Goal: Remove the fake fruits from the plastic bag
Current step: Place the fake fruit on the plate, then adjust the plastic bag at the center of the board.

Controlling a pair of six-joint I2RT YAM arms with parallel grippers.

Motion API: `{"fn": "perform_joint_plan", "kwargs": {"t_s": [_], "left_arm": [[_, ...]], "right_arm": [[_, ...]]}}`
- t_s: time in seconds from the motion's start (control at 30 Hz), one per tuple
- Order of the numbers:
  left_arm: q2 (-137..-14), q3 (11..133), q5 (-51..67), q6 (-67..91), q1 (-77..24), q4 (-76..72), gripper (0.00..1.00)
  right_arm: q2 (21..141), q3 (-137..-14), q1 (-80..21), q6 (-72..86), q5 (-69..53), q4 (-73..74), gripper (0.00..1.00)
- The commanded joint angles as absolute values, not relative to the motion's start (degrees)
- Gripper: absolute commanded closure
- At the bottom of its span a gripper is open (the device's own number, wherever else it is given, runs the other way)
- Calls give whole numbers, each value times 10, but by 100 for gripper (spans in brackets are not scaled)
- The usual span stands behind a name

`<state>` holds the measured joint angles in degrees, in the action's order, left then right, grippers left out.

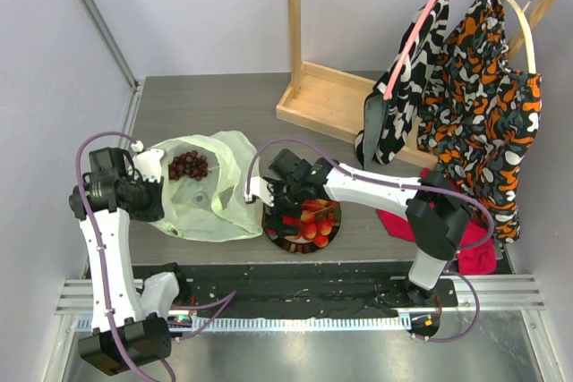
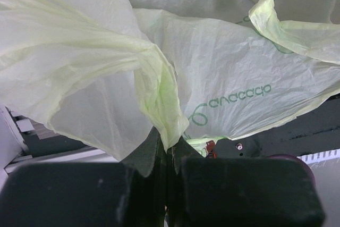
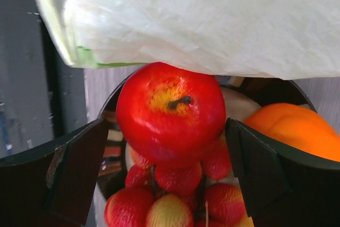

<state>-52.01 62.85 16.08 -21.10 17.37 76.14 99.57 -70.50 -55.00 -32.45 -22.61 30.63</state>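
The left gripper (image 2: pixel 167 143) is pinching a bunched fold of the bag (image 2: pixel 239 67), its jaws closed tight on the plastic; the bag is lying spread on the table (image 1: pixel 224 105) at the left, its mouth gaping upward, with the grapes (image 1: pixel 188 165) sitting inside. The right gripper (image 3: pixel 167 131) is hanging over the plate (image 3: pixel 276 91), just right of the bag, its jaws spread wide on either side of the apple (image 3: pixel 170 110); a sliver of gap is showing at the left finger (image 3: pixel 79 168), so it is gripping nothing. The apple is resting on the berries (image 3: pixel 178 198) on the plate, with the orange (image 3: pixel 297 128) just beside it; an edge of the bag is hanging just beyond the apple.
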Motion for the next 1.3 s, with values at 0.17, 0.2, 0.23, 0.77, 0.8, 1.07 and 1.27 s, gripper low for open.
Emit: {"fn": "perform_joint_plan", "kwargs": {"t_s": [0.17, 0.2, 0.23, 0.77, 0.8, 1.07, 1.27], "left_arm": [[-497, 615, 156, -253, 174, 771, 100], [-501, 618, 163, -245, 174, 771, 100], [-504, 621, 170, -240, 174, 772, 100], [-507, 658, 59, -325, 174, 919, 100], [-509, 664, 44, -330, 175, 933, 100], [-473, 647, -126, -369, 175, 952, 100], [-490, 625, -170, -370, 175, 947, 100]], "right_arm": [[912, -928, -548, -294, -285, 442, 0], [921, -942, -548, -284, -287, 417, 1], [928, -954, -548, -259, -289, 401, 2], [1251, -1116, -627, -17, -255, 113, 43], [1276, -1121, -628, -11, -244, 111, 43], [1282, -1079, -610, -6, -141, 108, 41], [1259, -1050, -572, 4, -70, 108, 29]]}}
